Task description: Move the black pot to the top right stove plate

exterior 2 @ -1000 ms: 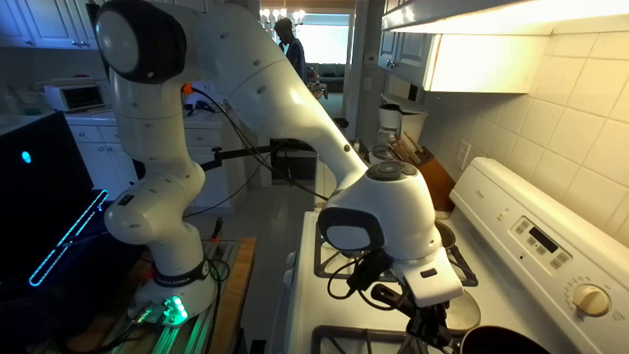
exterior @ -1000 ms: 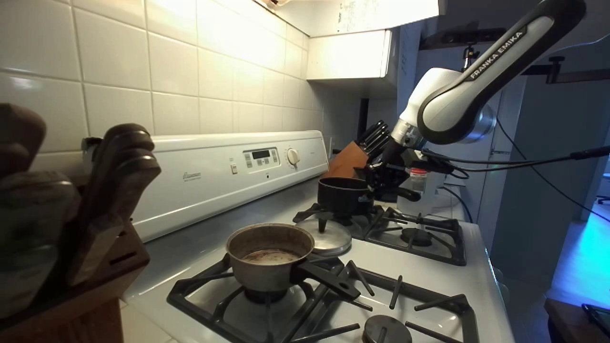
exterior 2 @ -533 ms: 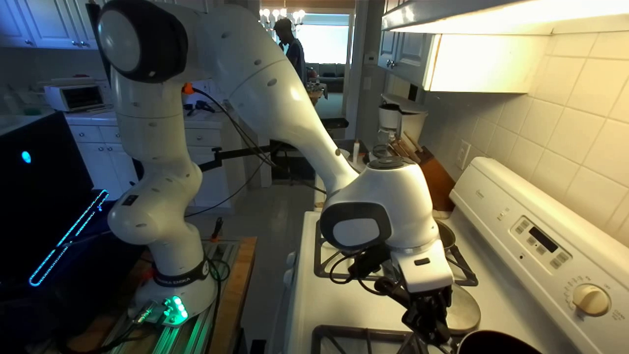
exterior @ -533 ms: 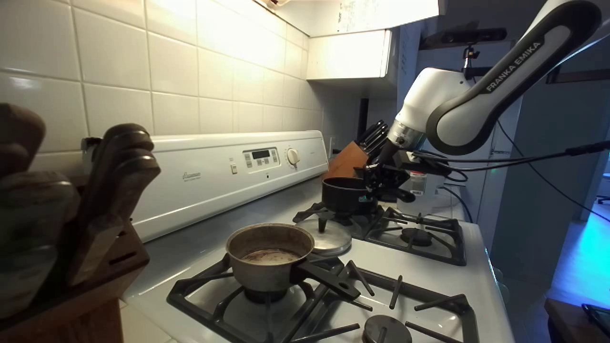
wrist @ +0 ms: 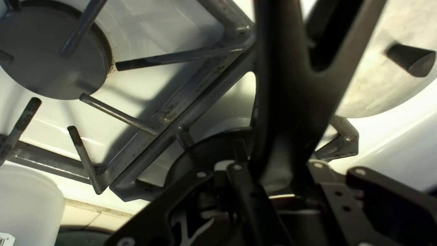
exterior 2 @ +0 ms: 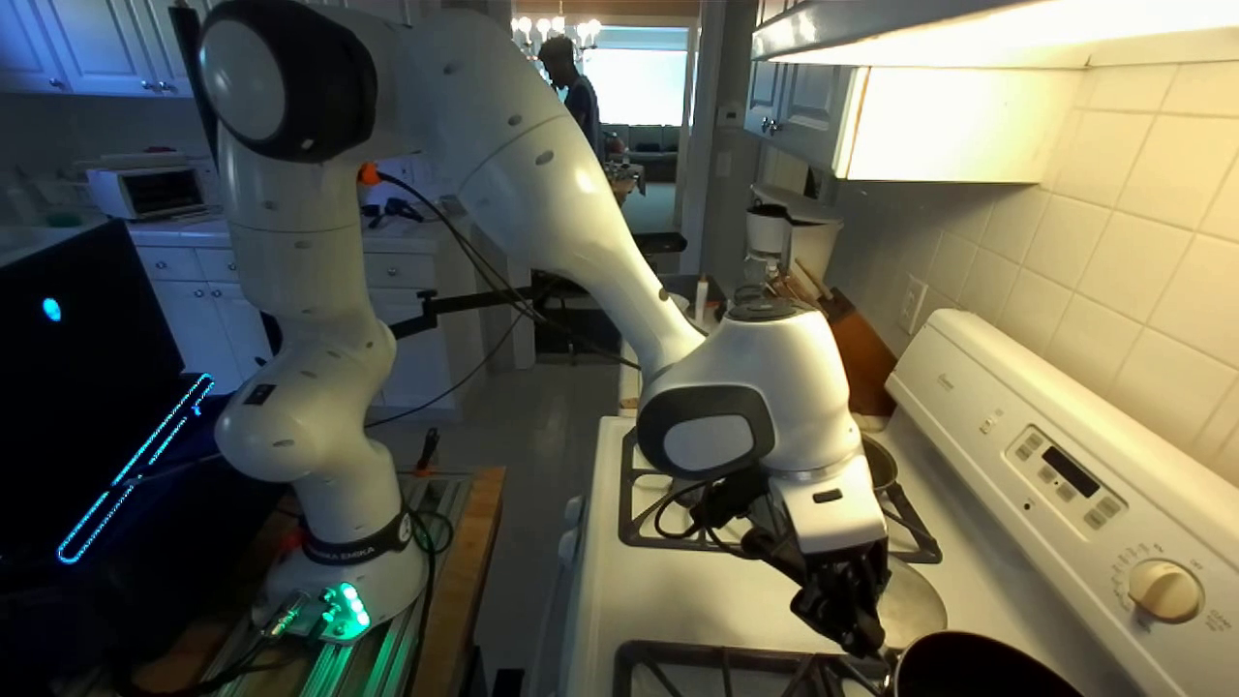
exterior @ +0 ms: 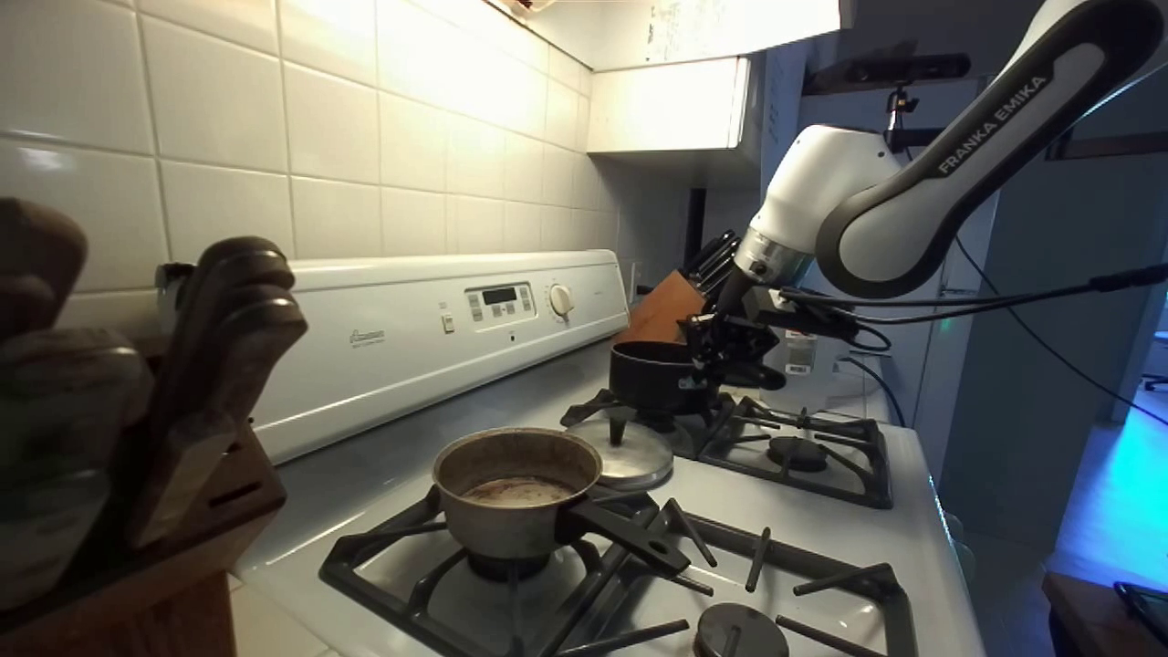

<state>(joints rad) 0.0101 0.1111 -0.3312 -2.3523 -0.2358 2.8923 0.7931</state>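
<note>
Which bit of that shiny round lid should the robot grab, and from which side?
Probably the black knob, pinched from above. It's small and points up from the middle of the lid, so it could be squeezed from two sides. The lid itself is wide and lies low, so it looks harder to grip.

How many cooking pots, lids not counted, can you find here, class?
2. In an exterior view, the steel saucepan stands on the nearer grate, and the black pot is beyond the lid, by the gripper. Others may be hidden.
</note>
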